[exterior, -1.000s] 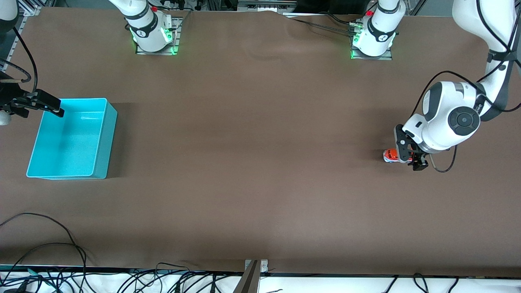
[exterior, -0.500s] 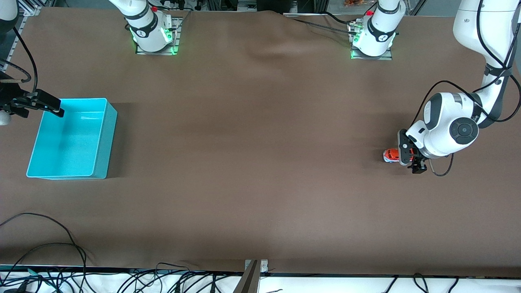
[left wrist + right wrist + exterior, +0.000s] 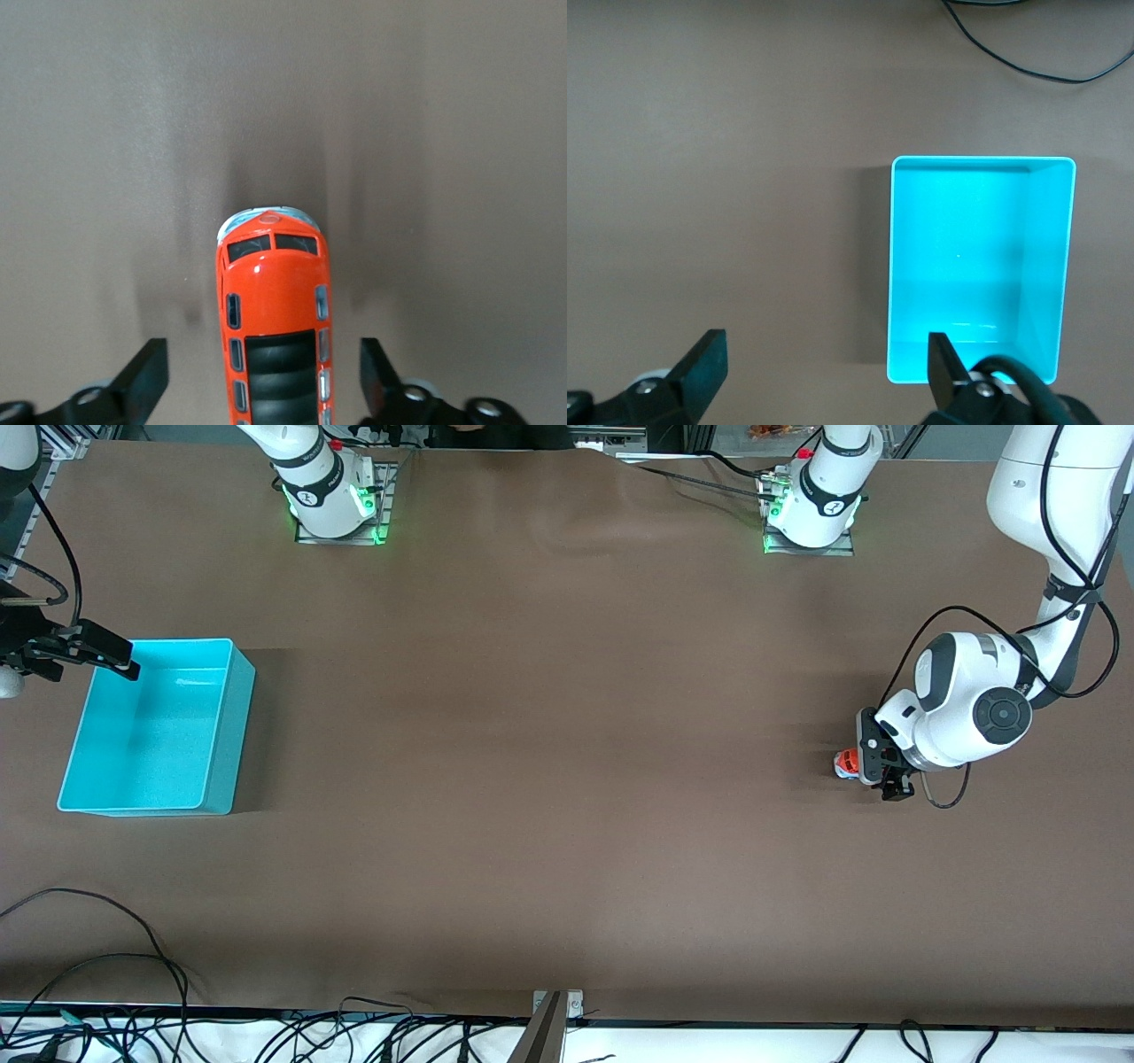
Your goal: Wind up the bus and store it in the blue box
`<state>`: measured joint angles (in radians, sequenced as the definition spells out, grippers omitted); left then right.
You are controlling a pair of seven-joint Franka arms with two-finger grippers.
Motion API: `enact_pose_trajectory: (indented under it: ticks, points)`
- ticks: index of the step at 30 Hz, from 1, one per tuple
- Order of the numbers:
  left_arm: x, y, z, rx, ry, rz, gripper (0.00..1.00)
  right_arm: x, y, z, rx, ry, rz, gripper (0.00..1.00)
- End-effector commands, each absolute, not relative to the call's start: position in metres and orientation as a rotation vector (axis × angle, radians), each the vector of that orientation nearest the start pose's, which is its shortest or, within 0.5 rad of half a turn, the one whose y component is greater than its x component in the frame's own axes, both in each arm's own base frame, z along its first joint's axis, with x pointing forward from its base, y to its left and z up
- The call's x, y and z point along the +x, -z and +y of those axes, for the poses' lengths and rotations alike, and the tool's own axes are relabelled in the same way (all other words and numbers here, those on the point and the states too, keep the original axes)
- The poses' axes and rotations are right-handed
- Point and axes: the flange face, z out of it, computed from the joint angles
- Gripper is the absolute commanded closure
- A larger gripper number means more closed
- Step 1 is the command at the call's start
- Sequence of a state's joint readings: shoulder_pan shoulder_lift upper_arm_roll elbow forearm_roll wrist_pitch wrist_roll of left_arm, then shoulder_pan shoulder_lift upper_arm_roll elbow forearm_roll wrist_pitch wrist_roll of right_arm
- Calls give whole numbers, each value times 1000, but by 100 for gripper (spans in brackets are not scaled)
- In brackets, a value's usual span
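The small orange bus (image 3: 848, 762) stands on the brown table near the left arm's end, mostly hidden under the hand in the front view. My left gripper (image 3: 889, 772) is low over it, open. In the left wrist view the bus (image 3: 274, 328) lies lengthwise between the two spread fingers (image 3: 146, 376), with a clear gap on each side. The empty turquoise box (image 3: 155, 726) sits at the right arm's end. My right gripper (image 3: 93, 654) waits open above the box's edge; the right wrist view shows the box (image 3: 980, 266) below it.
Cables (image 3: 97, 965) lie along the table's edge nearest the front camera. The two arm bases (image 3: 332, 500) stand at the table's top edge. A dark cable (image 3: 1036, 53) shows in the right wrist view.
My left gripper has come down lower over the bus, covering more of it in the front view. The bus, the box and the right arm have not moved.
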<state>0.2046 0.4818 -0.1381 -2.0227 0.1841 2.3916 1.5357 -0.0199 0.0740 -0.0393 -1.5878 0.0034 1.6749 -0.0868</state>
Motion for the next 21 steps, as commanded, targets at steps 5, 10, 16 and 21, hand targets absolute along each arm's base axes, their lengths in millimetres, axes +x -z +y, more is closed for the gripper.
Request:
enact_pose_trajectory:
  ticks: [5,10,16,21]
  points:
    - [584,-191,52,-2213,-127,2306,56,586,-588,-33,-3123,33,-26,0]
    - [584,-190,52,-2212,-128,2309,77,587,-587,-32,-3125,31,-28,0]
    - [585,-191,45,-2200,-119,2322,83,587,-587,-32,-3125,31,-28,0]
    - [585,-191,44,-2199,-120,2325,82,587,-587,-33,-3123,31,-26,0]
